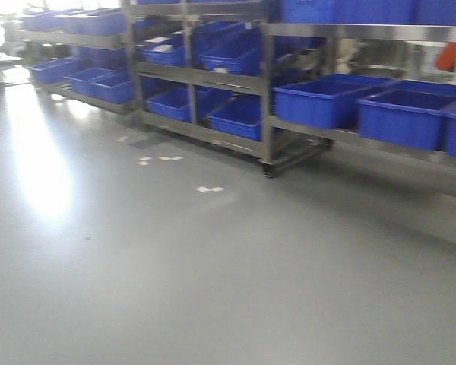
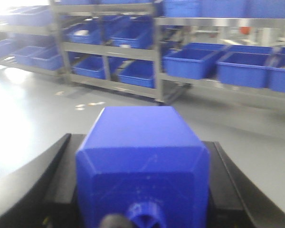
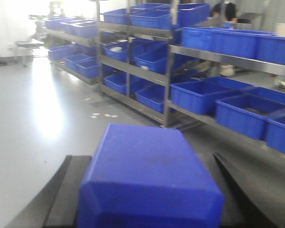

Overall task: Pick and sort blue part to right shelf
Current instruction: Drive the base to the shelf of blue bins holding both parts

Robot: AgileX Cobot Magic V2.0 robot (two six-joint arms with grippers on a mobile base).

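Left claw (image 2: 140, 138) clamped on blue part (image 2: 142, 161), right claw (image 3: 142, 156) seemingly gripping blue block (image 3: 147, 175), bin shelves (image 1: 205, 80), writing blurred.

Front view: faces the shelving racks (image 1: 266, 91) from afar. Wrist views: each sits just behind its claw (left gripper (image 2: 140, 140), right gripper (image 3: 142, 156)), close over a blue part (image 2: 142, 166) (image 3: 147, 185), facing the same racks beyond the fingertips.
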